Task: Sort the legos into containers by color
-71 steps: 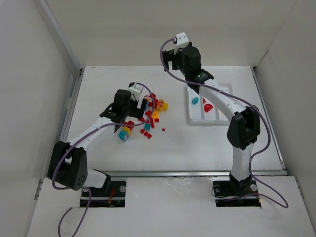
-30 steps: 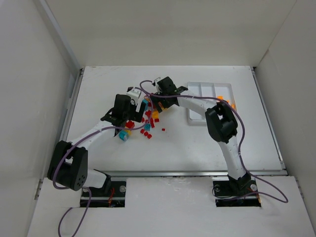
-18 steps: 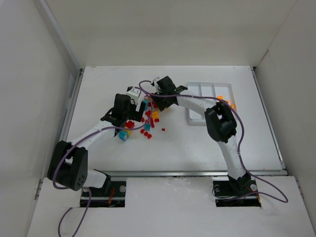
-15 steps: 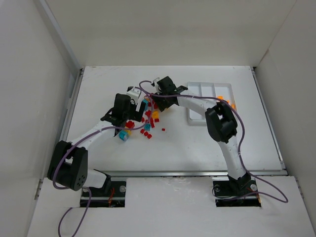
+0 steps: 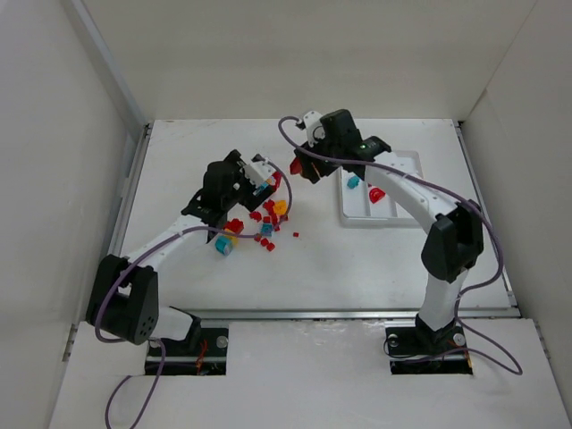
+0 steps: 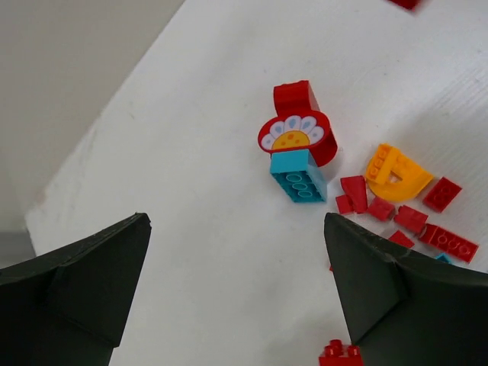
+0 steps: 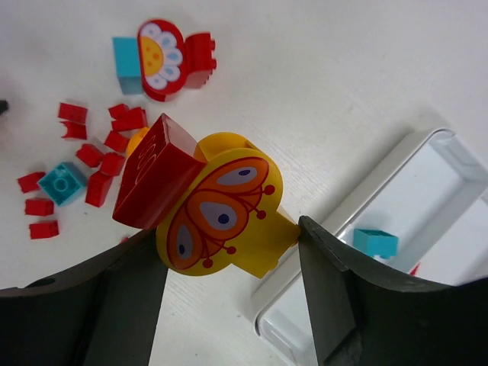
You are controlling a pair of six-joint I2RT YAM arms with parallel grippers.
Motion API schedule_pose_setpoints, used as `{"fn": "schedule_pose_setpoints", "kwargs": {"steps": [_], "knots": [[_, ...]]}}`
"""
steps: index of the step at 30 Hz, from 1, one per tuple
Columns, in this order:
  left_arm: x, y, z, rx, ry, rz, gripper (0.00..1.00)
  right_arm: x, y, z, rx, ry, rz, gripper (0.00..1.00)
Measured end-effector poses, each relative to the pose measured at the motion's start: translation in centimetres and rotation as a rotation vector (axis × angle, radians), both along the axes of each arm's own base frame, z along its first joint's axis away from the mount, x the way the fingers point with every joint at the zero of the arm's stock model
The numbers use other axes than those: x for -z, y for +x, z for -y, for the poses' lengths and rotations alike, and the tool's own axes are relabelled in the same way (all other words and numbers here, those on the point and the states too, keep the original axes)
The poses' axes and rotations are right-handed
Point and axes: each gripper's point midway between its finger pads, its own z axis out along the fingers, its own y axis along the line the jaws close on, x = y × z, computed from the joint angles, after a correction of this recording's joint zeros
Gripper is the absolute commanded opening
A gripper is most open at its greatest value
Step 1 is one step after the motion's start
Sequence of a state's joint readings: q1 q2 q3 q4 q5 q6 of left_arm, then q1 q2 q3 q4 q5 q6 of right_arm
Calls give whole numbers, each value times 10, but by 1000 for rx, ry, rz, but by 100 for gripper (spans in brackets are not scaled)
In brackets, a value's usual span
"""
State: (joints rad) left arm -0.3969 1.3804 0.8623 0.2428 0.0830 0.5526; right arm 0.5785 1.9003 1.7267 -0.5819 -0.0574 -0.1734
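Observation:
The legos (image 5: 265,221) lie in a loose pile of red, orange-yellow and teal pieces left of centre. My right gripper (image 5: 300,166) is shut on a yellow butterfly-printed piece (image 7: 229,206) with a red brick (image 7: 156,171) stuck to it, held above the table between the pile and the tray. The white tray (image 5: 357,220) holds a teal brick (image 5: 354,181) and a red piece (image 5: 376,193). My left gripper (image 5: 257,172) is open and empty over the pile's back edge; in its wrist view there are lego pieces and bare table.
A red flower-printed piece (image 6: 297,133) joined to a teal brick (image 6: 299,175) lies apart from an orange curved piece (image 6: 396,171) and small red bricks. The tray's corner (image 7: 431,145) is just right of the held piece. Walls enclose the table.
My right gripper was down in the pile; it has lifted and moved right toward the tray with the yellow and red piece. My left gripper has shifted slightly back and right.

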Motion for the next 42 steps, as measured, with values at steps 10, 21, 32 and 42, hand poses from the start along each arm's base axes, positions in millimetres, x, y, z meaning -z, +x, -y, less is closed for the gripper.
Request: {"fn": "schedule_pose_setpoints", "kwargs": {"steps": [10, 21, 32, 42], "knots": [[-28, -21, 34, 443, 232, 289, 99, -19, -31, -7, -171, 76, -76, 6], [-87, -46, 85, 754, 101, 366, 95, -18, -79, 4, -186, 141, -110, 2], [-57, -86, 105, 933, -59, 57, 85, -44, -84, -21, -204, 199, -8, 0], [-42, -90, 105, 910, -96, -50, 48, -36, -89, -22, -200, 195, -32, 0]]}}
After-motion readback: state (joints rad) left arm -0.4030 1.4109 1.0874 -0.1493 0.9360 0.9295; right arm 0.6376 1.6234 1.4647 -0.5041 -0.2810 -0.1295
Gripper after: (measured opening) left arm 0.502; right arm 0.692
